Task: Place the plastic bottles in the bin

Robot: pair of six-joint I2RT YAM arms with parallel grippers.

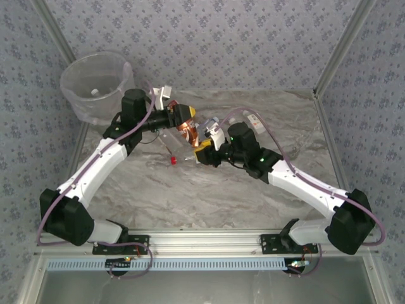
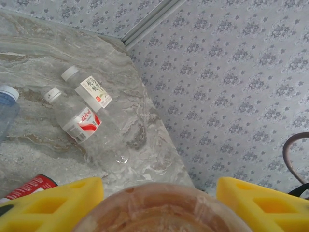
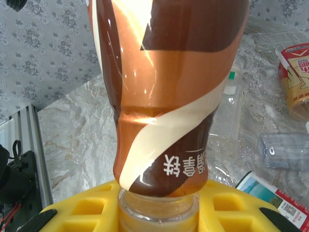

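A brown-and-cream labelled bottle (image 1: 187, 132) hangs above the middle of the table between both grippers. My right gripper (image 1: 205, 152) is shut on its neck (image 3: 159, 212), and the label (image 3: 164, 96) rises in front of that camera. My left gripper (image 2: 159, 205) has its yellow fingers (image 2: 53, 203) closing around the bottle's base (image 2: 159, 212). Two clear bottles (image 2: 84, 123) (image 2: 89, 89) lie on the table beyond, with a blue-capped one (image 2: 7, 108) to their left. The bin (image 1: 95, 85) stands at the back left.
More clear bottles (image 3: 285, 150) (image 3: 231, 101) and a red-and-yellow pack (image 3: 294, 72) lie on the marble table (image 1: 209, 196) behind the held bottle. A red-capped clear bottle (image 1: 171, 162) lies near the middle. Patterned walls close in the back and sides.
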